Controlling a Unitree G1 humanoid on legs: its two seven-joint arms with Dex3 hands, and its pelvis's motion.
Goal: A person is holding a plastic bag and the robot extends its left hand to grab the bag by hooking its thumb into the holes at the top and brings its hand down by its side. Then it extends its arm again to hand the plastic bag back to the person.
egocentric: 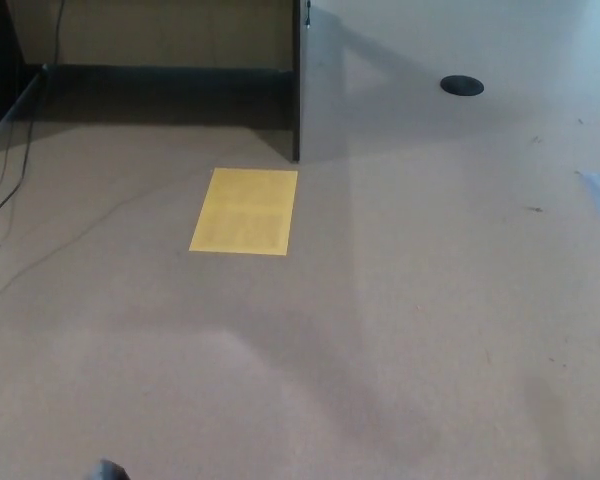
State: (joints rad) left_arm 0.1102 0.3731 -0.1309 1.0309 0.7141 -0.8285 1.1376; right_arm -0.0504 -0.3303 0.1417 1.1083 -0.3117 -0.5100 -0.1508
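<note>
Only a small dark tip of hand or bag in view, finger state indeterminate; likely hand-at-side step, next requiring the left arm extended.

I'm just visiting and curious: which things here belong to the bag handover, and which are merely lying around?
Part of the job:
- Nothing certain; no bag or person shows, only a dark tip at the bottom edge.

Just lying about:
- yellow sheet
- black round disc
- thin cable

yellow sheet point(244, 211) flat on floor point(430, 300) | black disc point(461, 85) far right
</note>
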